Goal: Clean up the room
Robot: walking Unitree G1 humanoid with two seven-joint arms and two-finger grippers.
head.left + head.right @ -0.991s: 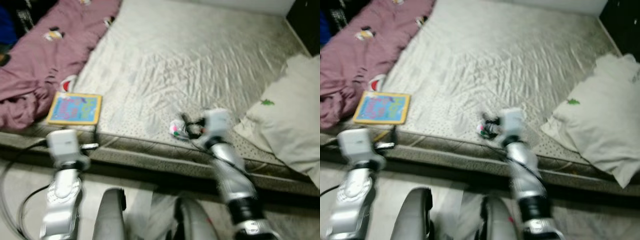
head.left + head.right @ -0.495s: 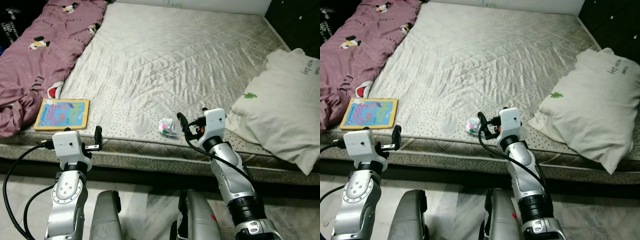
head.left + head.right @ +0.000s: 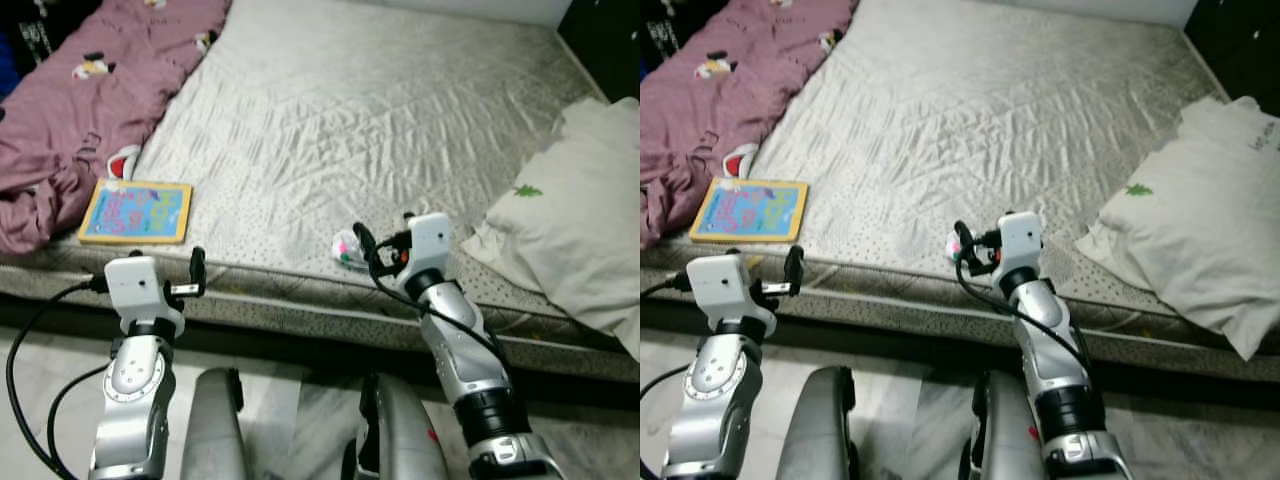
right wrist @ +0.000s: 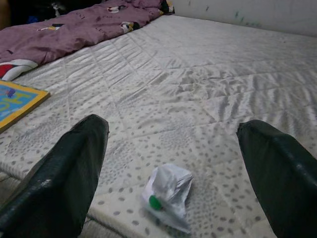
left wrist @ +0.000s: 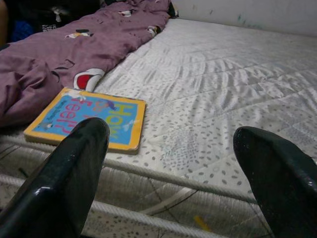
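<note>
A small crumpled white wrapper (image 3: 346,246) with green and pink spots lies near the front edge of the grey quilted mattress (image 3: 370,110). My right gripper (image 3: 366,248) hovers just right of it at mattress height, open, and the wrapper (image 4: 168,191) sits on the sheet between and ahead of its fingers (image 4: 64,173). A colourful yellow-edged picture book (image 3: 135,211) lies flat at the mattress's front left. My left gripper (image 3: 195,275) stands open in front of the bed edge, facing the book (image 5: 89,119), and holds nothing.
A rumpled purple blanket (image 3: 80,100) with cartoon prints covers the left side of the bed. A white pillow (image 3: 580,235) lies at the right. Black cables trail from my left arm. Pale tiled floor (image 3: 40,370) runs before the bed.
The head camera has swung, so the whole picture has shifted and sharpened since the blurred frame. My right gripper stands slightly nearer the wrapper. Both grippers stay open.
</note>
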